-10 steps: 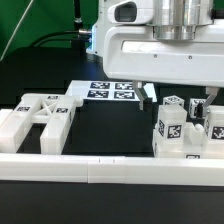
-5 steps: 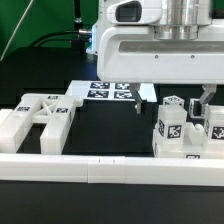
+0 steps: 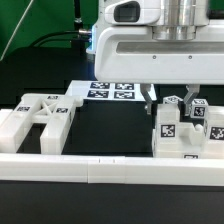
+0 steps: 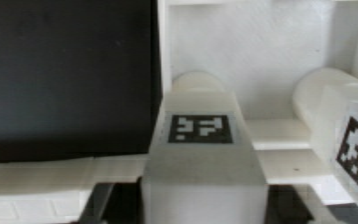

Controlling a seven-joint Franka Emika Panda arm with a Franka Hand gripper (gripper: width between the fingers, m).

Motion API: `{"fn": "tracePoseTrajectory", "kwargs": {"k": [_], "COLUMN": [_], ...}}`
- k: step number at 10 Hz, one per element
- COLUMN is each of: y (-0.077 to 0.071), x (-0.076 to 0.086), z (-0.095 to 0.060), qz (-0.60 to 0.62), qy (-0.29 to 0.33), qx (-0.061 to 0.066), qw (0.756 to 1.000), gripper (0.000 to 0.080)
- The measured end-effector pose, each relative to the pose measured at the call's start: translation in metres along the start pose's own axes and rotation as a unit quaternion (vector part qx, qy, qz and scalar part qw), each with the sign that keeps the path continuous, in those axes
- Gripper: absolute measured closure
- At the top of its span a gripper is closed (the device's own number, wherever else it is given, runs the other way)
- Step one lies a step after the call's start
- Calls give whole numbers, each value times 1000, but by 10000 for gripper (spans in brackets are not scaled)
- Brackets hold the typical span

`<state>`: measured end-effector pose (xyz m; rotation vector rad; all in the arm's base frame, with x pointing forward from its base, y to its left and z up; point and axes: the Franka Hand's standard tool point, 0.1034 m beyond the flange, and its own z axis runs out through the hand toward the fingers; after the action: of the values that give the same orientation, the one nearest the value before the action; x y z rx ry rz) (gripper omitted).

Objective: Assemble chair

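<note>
a black table top (image 3: 110,130) fills the scene, with a dark green backdrop behind it and a long white rail (image 3: 100,165) running across the front edge in the exterior view. at the exterior view's left, a flat slotted chair panel (image 3: 40,118) lies on the table just behind the rail, with tag markers on its upper face. toward the middle, at the back, the marker board (image 3: 110,90) lies flat, partly under the robot's big white housing (image 3: 160,45). on the exterior view's right stands a cluster of upright chair pieces (image 3: 166,130). they are blocky and white with tags on their sides, close together and just behind the rail.

the arm hangs straight down from above, with its housing over the right half of the table and its fingers pointing down into that cluster. the gripper (image 3: 169,101) is clamped narrowly on one tagged post (image 3: 173,106) there. one finger (image 3: 150,97) shows on the post's side toward the middle of the table, and the other is on its far side. in the wrist view the same post sits centred between the dark fingertips (image 4: 119,198), its rounded end and tag facing the camera. another tagged piece (image 4: 345,130) stands just beside it. i cannot tell whether the post is lifted off the table.
</note>
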<state>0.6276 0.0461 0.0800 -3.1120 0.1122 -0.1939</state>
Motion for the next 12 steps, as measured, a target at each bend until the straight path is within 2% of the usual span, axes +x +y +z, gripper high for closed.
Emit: {"fn": "tracePoseTrajectory", "kwargs": {"k": [2, 5, 8, 12], "y": [0, -6, -8, -8], "x": [0, -3, -4, -4], "z": [0, 0, -2, -3], "qz": [61, 219, 360, 528], "qy": [0, 3, 8, 9], "qx": [0, -1, -6, -2], "qw": [998, 976, 933, 849], "gripper": [515, 515, 515, 515]}}
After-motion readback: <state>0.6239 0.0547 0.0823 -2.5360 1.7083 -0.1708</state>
